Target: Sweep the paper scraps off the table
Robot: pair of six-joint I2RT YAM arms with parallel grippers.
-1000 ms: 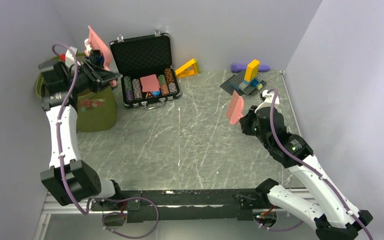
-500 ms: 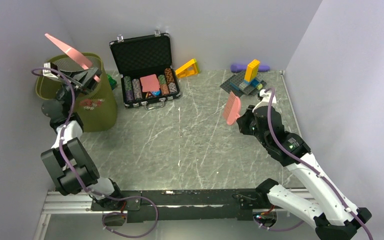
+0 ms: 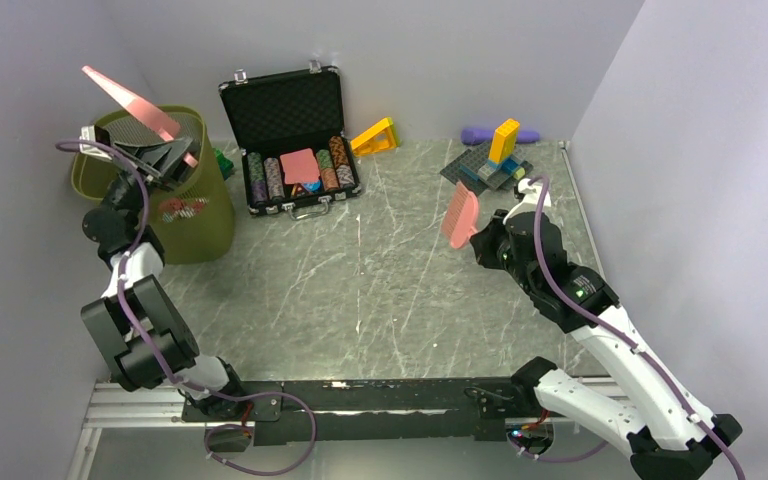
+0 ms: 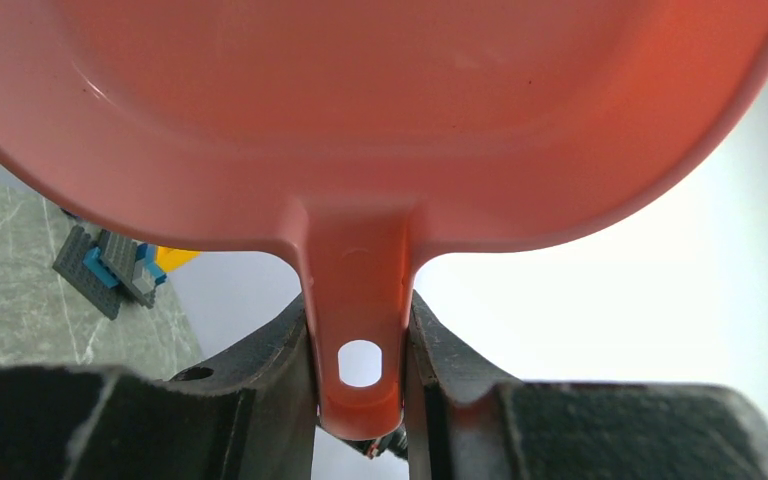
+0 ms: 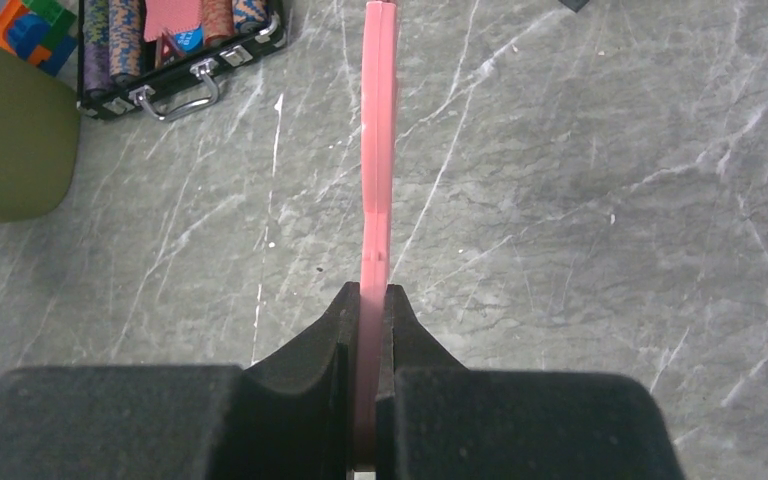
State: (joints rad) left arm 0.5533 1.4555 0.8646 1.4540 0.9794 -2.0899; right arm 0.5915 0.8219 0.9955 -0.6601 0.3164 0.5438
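Note:
No paper scraps show on the grey-green marble table (image 3: 360, 270) in any view. My left gripper (image 3: 168, 155) is shut on the handle of a pink dustpan (image 3: 128, 100), held tilted above the open olive bin (image 3: 195, 215). In the left wrist view the pan (image 4: 380, 100) fills the top, and its handle sits between my jaws (image 4: 360, 340). My right gripper (image 3: 487, 240) is shut on a pink brush (image 3: 459, 217), held above the right side of the table. The right wrist view shows the brush (image 5: 379, 150) edge-on between my jaws (image 5: 371, 300).
An open black case of poker chips (image 3: 295, 140) stands at the back, right of the bin. A yellow wedge (image 3: 375, 136), a dark baseplate with yellow and blue blocks (image 3: 487, 165) and a purple object (image 3: 480, 133) lie at the back right. Walls close in on three sides.
My left arm has swung left and raised the dustpan, which now slants up to the left over the bin. The brush in my right gripper has shifted slightly left.

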